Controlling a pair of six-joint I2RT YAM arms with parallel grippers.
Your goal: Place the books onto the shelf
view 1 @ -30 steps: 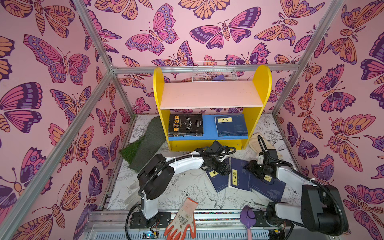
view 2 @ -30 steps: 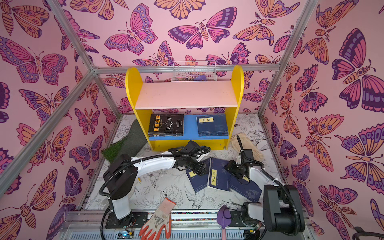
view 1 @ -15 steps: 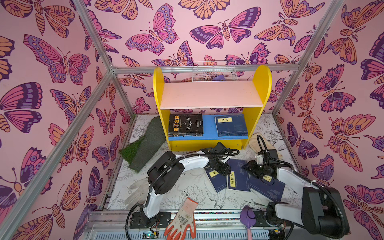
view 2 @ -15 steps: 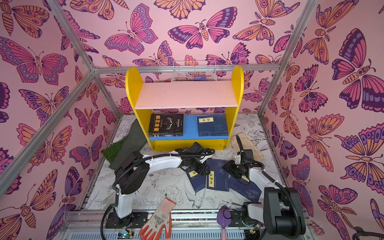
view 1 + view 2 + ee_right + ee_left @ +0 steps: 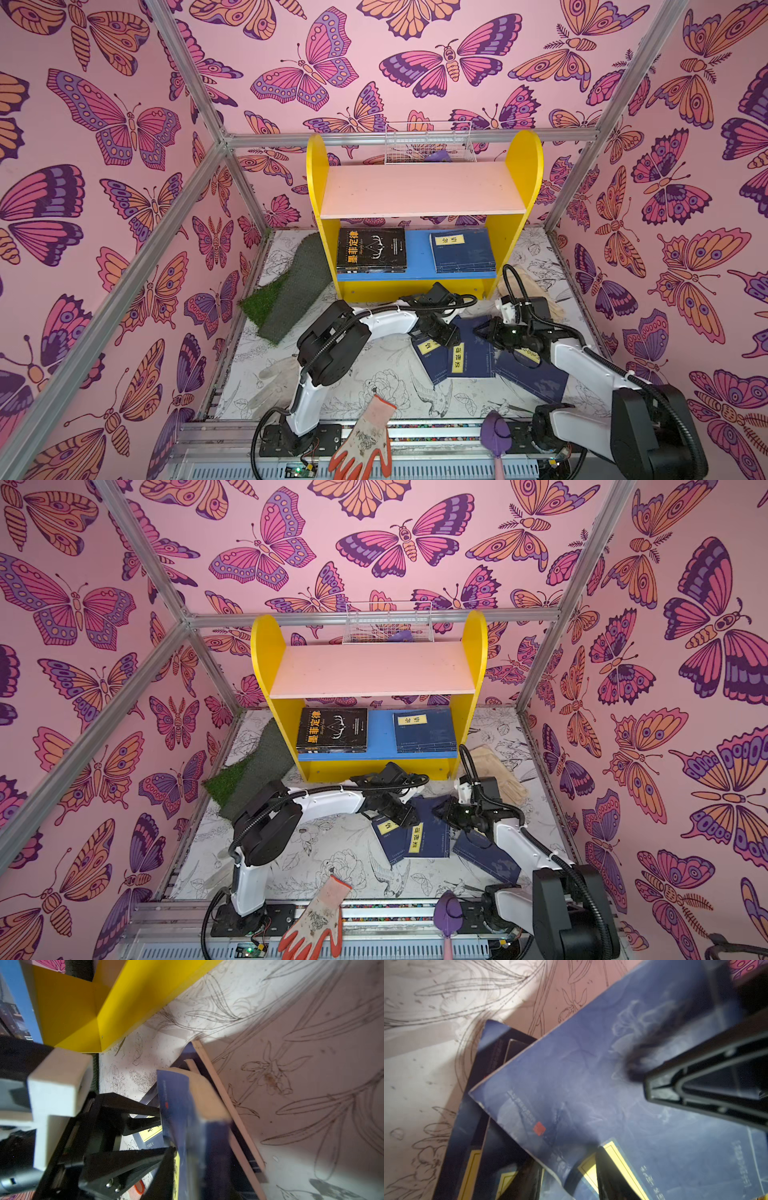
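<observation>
You see the shelf (image 5: 424,195) standing at the back of the desk (image 5: 386,374). Two books lie flat on its blue lower board, apart from each other: a black book (image 5: 371,249) with a yellow title at the left and a shelved navy book (image 5: 462,249) at the right. In front of the shelf three more navy books lie on the desk in a loose fan. The middle navy book (image 5: 473,361) overlaps the left navy book (image 5: 430,365), and the right navy book (image 5: 536,376) lies partly under the right arm. Your left end effector (image 5: 445,334) is low over the ends of the left and middle books that point to the shelf. Its fingers (image 5: 660,1088) are spread, and one tip is at the yellow label (image 5: 588,1174) of the middle one. Your right end effector (image 5: 484,332) meets the same book from the other side and seems pressed together on its edge (the right wrist view is blurred there, so the fingers themselves are hard to make out). In that view the cover (image 5: 174,1101) stands lifted off the desk, with cream pages showing behind it. An orange and white glove (image 5: 365,436) lies at the front rail.
</observation>
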